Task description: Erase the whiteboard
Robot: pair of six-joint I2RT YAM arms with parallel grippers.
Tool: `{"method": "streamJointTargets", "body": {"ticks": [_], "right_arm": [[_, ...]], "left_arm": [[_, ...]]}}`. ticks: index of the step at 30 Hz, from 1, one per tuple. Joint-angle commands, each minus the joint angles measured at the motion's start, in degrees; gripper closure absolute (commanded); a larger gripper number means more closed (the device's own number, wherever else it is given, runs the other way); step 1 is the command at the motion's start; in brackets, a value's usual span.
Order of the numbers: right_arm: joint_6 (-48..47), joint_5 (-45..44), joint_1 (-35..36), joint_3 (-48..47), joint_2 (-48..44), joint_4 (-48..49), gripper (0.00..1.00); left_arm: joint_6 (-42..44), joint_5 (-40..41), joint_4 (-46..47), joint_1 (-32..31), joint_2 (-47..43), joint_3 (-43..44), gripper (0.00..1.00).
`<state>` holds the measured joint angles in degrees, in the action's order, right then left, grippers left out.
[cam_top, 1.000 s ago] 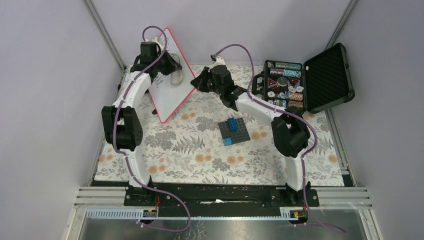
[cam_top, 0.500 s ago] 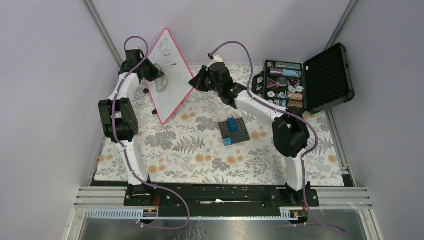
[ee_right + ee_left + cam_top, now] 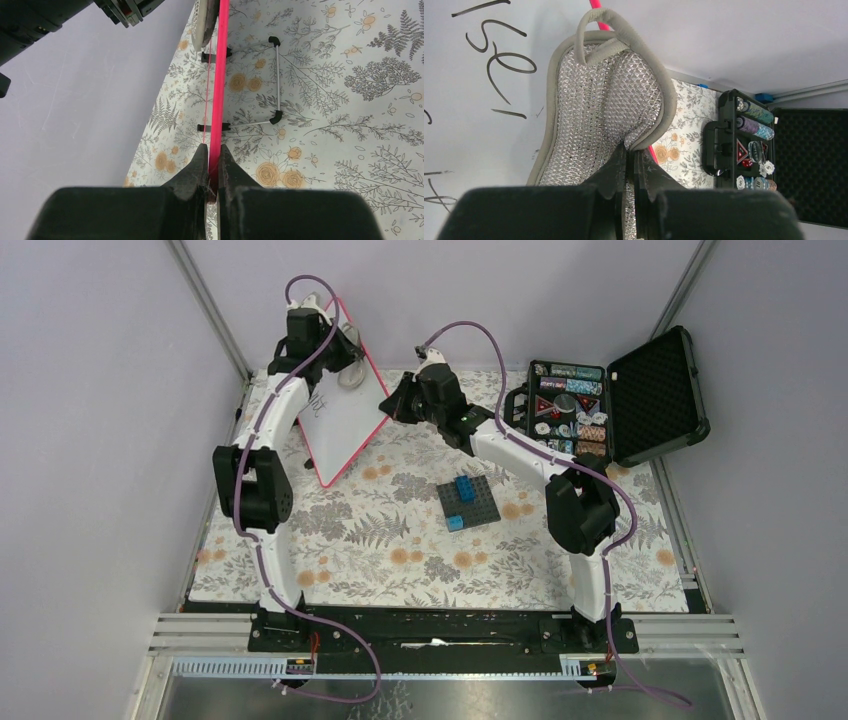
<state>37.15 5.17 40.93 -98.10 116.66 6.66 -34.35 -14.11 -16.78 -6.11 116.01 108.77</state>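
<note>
whiteboard [image 3: 345, 425]: standing tilted at the far left of the mat [image 3: 400, 550]. right gripper [image 3: 212, 150] clamping its pink edge; left gripper [image 3: 630, 150] pinching a mesh pad [image 3: 599, 100] over its face. black writing [image 3: 499, 55] showing; erasing looking unfinished.

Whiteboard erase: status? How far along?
Done: right pincer is shut on the whiteboard frame, steadying it; left pincer is shut on a grey mesh pad. In hand: the pad lies on the board face near its top edge. Left: black handwriting beside the pad is not yet wiped; the lower board looks blank.
</note>
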Motion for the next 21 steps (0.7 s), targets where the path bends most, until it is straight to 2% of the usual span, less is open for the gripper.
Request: {"method": "streamJointTargets", "body": {"ticks": [1,8,13,17,21], "right_arm": [[-8.61,15.05,5.30,-2.16,-0.67,1.88,1.00],[-9.82,14.78,5.30,-2.78,-0.79,0.77,1.00],[-9.69,15.62,5.30,-4.04,0.28,0.13,1.00],[-9.39,16.08,5.30,-4.88,1.01,0.07,1.00],[-9.05,16.58,5.29,-5.22,1.25,-0.02,1.00]], "left_arm": [[-2.45,-4.35,-0.62,-2.46,5.79,2.54,1.00],[-4.83,-1.71,-0.50,4.35,6.75,-4.31,1.00],[-8.17,-4.35,-1.22,10.01,9.37,-5.40,1.00],[-9.15,-6.71,-0.16,9.18,9.08,-4.83,1.00],[-6.30,-7.65,0.26,3.96,7.75,-1.54,1.00]]}}
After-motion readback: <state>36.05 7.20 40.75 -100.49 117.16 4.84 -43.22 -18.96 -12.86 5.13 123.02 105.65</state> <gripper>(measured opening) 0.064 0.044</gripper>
